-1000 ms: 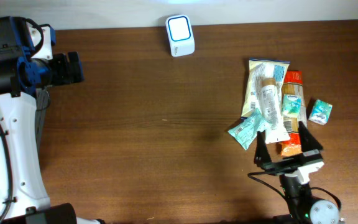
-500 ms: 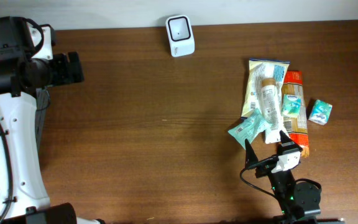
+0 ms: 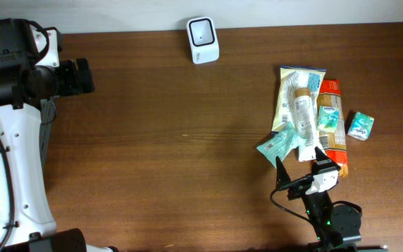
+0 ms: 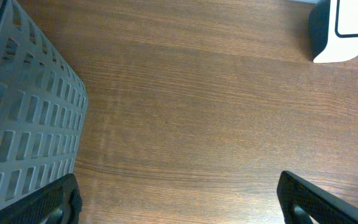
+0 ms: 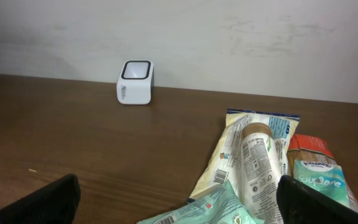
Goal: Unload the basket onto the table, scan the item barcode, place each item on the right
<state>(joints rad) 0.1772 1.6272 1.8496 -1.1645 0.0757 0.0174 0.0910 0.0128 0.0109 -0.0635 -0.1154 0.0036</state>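
We see the right gripper [image 3: 301,166] with its jaws spread wide and empty, at the near edge of the pile of packets [image 3: 299,105], close to the teal sachet [image 3: 277,147]. The scanner [image 3: 202,40] stands well apart at the counter's [image 3: 187,140] far edge. The left gripper [image 3: 82,75], also open, hangs far left

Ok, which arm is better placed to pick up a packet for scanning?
The right. The right gripper, open, sits at the edge of the pile of packets; the left gripper is far across the table.
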